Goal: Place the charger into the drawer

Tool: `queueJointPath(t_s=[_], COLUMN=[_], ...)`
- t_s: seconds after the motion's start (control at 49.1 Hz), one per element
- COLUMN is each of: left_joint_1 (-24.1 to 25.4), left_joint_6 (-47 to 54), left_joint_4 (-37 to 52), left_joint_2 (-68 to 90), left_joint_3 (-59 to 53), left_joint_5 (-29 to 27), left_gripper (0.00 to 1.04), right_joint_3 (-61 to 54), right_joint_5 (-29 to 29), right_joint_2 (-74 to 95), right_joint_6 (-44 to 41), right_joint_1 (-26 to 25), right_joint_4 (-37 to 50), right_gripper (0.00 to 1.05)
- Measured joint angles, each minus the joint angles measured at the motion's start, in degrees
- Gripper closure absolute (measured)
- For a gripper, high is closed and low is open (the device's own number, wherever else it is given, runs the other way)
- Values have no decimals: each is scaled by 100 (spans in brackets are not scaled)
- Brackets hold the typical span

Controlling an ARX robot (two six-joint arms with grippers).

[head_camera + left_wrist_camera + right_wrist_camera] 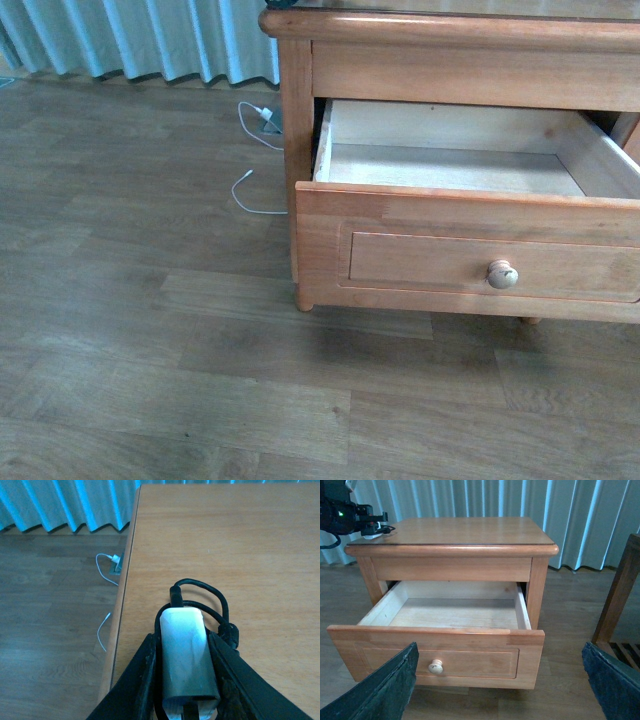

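Charger [187, 655]: a white plug block, held lengthwise between the left fingers [145, 675], over the nightstand's top surface [225, 540] near its left edge. Whether it rested on the wood or hung just above it could not be told.
Cord [212, 602]: black, looped in a loose coil at the block's far end, lying against the wooden top.
Left fingers: closed narrow on the block, one dark finger pressed to each long side.
Left arm [345, 512]: in the right wrist view it sat low at the left edge of the surface.
Drawer [470, 250]: pulled well out of the nightstand, its pale inside open to view, with the panelled front and round knob [502, 274] facing the robot.
Charger and drawer: apart; the block was up at the top surface, and the drawer's opening was below and forward of it.
Right fingers [385, 690]: spread wide, holding nothing, in front of the drawer front [440, 650] and not touching it.
White cable [250, 190]: thin, curled on the wooden floor [150, 350] beside the nightstand, near the curtain [140, 40].
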Motion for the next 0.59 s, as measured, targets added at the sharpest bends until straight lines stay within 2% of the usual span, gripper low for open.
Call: queueJointPath(t_s=[0.591], left_joint_1=[-181], left_joint_6=[-496], left_joint_4=[1305], left_joint_2=[-3637], left_joint_3=[-3722], left_joint_5=[1029], left_gripper=[78], right_joint_3=[0], right_joint_5=[0], right_joint_2=[0], right_joint_6=[0], right_joint_1=[-2], right_joint_4=[0], right_gripper=[8])
